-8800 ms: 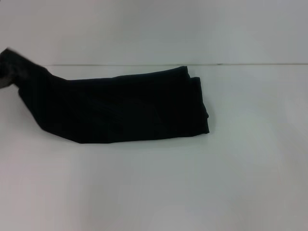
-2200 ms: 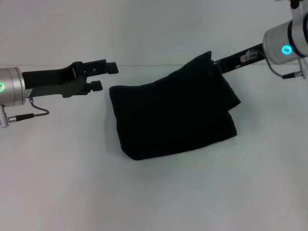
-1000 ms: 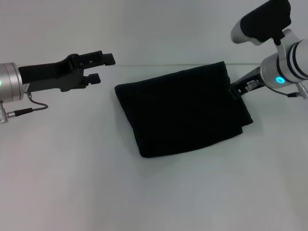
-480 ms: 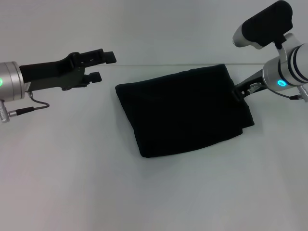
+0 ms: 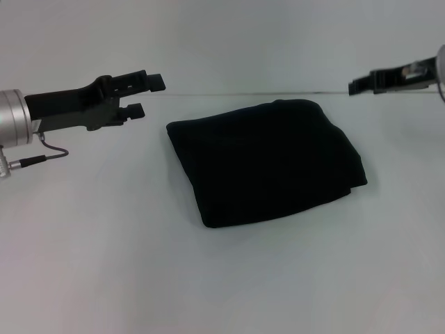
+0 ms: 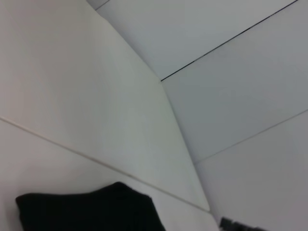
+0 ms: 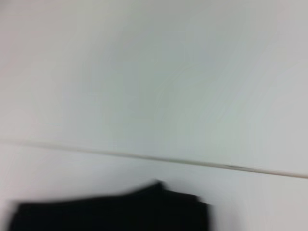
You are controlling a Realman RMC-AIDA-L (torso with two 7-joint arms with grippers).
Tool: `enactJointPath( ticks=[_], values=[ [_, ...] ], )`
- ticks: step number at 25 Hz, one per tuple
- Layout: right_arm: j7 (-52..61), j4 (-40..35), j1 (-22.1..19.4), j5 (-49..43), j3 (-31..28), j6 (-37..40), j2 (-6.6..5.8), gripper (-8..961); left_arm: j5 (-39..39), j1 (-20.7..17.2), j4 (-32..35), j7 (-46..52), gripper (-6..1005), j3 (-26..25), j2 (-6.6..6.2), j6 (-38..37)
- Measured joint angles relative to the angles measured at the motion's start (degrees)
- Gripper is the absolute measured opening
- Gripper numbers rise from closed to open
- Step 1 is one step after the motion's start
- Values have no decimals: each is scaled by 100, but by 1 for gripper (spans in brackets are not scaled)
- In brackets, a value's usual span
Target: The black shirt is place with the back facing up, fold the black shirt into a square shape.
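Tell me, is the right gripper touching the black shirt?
Apart. In the head view the right gripper is off the black shirt, bare table between them.

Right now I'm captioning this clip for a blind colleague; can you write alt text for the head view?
A black shirt, folded into a rough square, lies flat on a white table. The left gripper hovers beside it with fingers apart, touching nothing. The right gripper reaches in from the far right edge, clear of the cloth.
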State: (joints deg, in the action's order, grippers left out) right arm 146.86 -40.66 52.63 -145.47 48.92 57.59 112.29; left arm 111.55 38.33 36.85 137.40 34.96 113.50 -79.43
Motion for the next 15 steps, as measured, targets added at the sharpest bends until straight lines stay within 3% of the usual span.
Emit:
enactJointPath(
  ticks=[3,7,10,15],
  values=[
    [-216,0,-161,922,-508,686,-175,516,75,-1,-30,29,933,126,-48,-97],
    [-816,141,-627,2265,-1103,1480,-260,603,108,-2,-272,35,932,276,-145,-459],
    [-1652,336,-1129,3294,-1475,1918,-223,668,123,-2,-415,33,929,402,-164,-735],
    [-2680,506,-1926,4593,-1807,2153,-34,735,125,3,-666,493,920,812,-145,-939]
  ],
)
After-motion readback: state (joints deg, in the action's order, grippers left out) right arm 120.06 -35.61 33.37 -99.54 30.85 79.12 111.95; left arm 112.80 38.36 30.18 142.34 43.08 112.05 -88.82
